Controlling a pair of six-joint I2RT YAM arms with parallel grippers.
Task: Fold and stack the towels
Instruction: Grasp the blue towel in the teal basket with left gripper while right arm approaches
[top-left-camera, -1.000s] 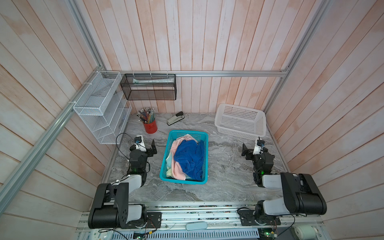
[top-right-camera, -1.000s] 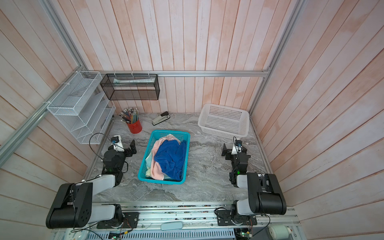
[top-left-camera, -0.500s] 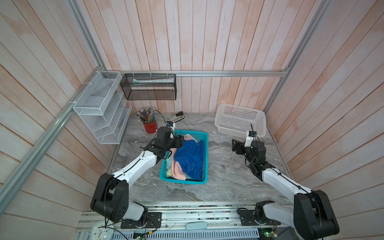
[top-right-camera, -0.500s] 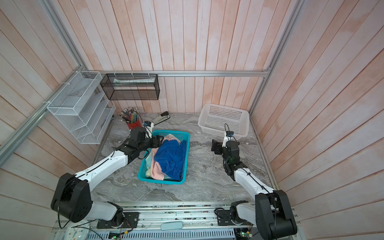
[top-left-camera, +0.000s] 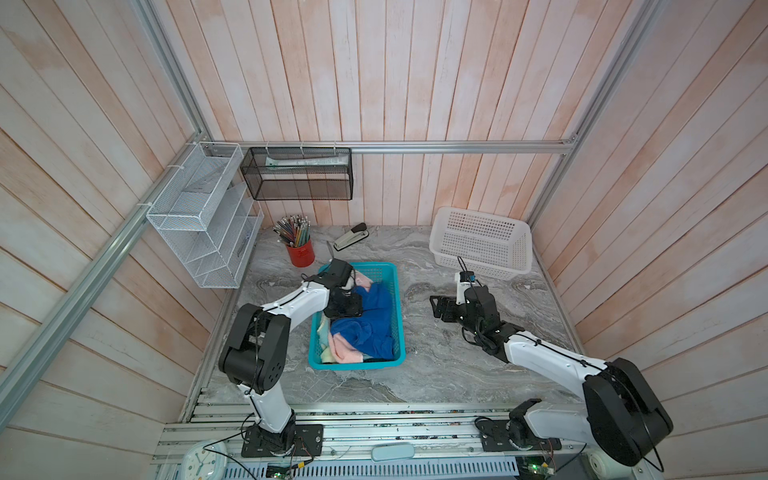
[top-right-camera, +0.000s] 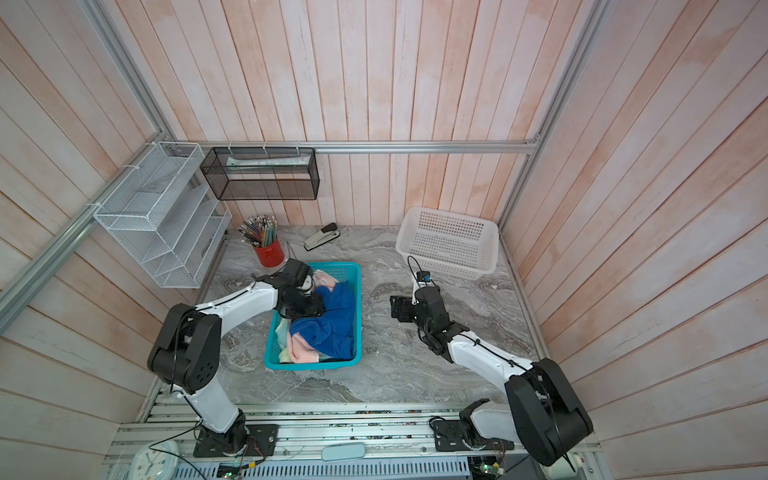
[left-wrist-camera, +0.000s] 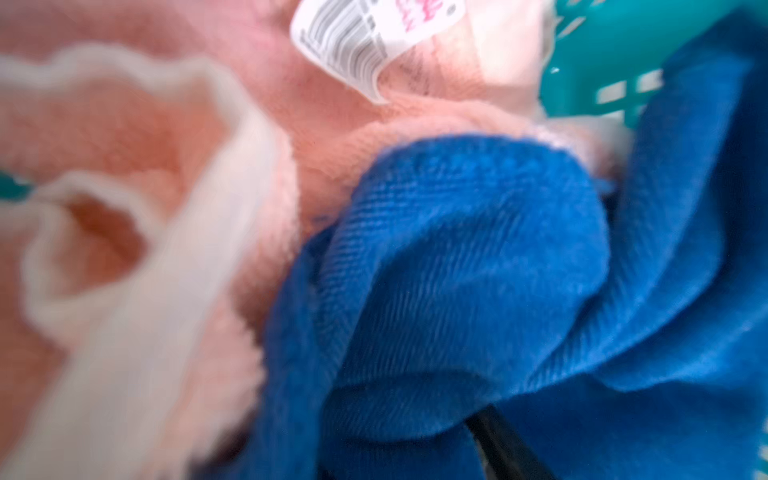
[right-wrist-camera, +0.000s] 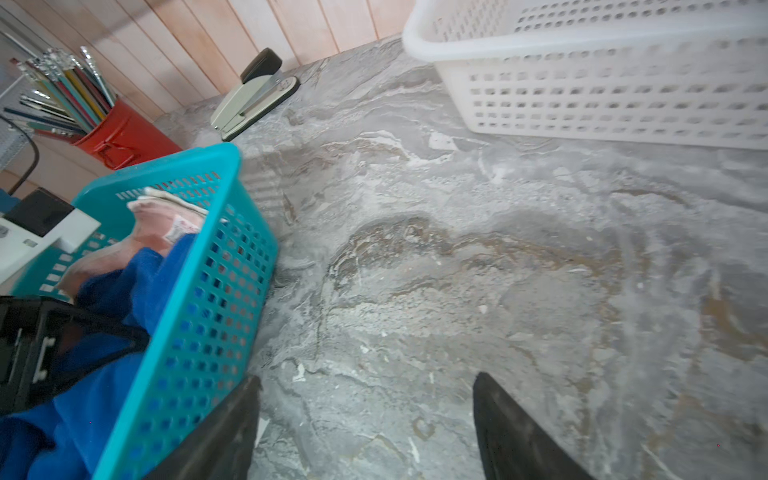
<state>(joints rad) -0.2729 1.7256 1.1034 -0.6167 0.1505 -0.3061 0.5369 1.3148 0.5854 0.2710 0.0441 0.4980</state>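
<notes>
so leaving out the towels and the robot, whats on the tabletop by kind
baskets: 2 (teal basket, white basket)
pencil cup: 1
stapler: 1
total: 4

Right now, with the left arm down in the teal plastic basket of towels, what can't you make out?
- Left gripper: in both top views the royal blue terry towel hides its fingertips, so the grip is unclear.
- Pale yellow towel: only a sliver shows under the salmon-pink towel.
- Salmon-pink towel: the left wrist view is too blurred to show its pale hem sharply.
- White barcode tag: cut by the frame edge.
</notes>
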